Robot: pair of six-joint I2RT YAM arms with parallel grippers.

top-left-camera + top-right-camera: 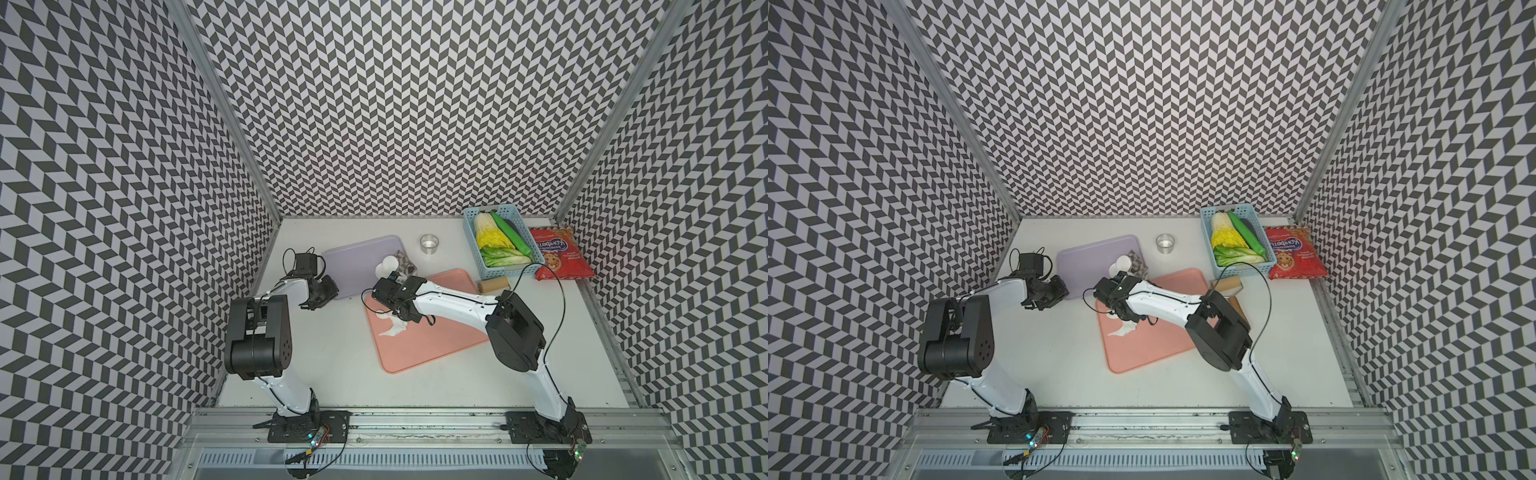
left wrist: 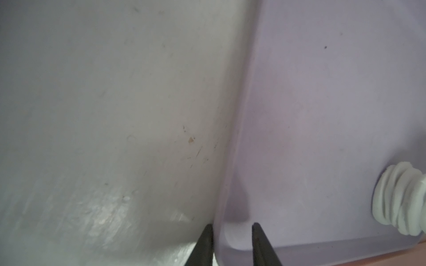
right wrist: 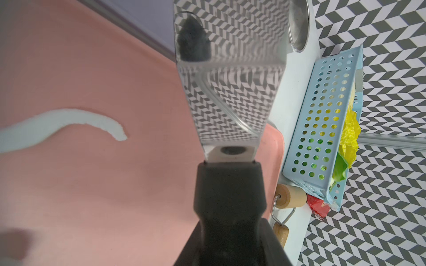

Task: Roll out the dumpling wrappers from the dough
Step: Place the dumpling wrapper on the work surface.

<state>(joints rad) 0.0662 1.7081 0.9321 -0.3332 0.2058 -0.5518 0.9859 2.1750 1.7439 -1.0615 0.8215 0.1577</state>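
Dumpling wrappers [image 1: 388, 263] lie as a small stack of white discs on the purple tray [image 1: 353, 262], near its corner that faces the pink tray [image 1: 432, 349]. My left wrist camera shows this stack [image 2: 398, 202] from the side. The dough [image 1: 392, 328] is on the pink tray as a ragged white scrap. In my right wrist camera it [image 3: 62, 125] appears as a thin curved strip.

My right gripper [image 1: 397, 281] holds the spatula [image 3: 230, 80] by its black handle. The steel blade reaches toward the purple tray, just beside the wrappers.

My left gripper [image 2: 231, 230] has only a narrow gap and stands astride the rim of the purple tray, with one fingertip outside over the table [image 2: 92, 115] and one inside. I cannot tell if it really pinches the rim.

The ring cutter [image 1: 430, 244], blue basket [image 1: 473, 243] and red bag [image 1: 561, 253] are farther back. The rolling pin [image 1: 494, 285] lies just beside the pink tray.
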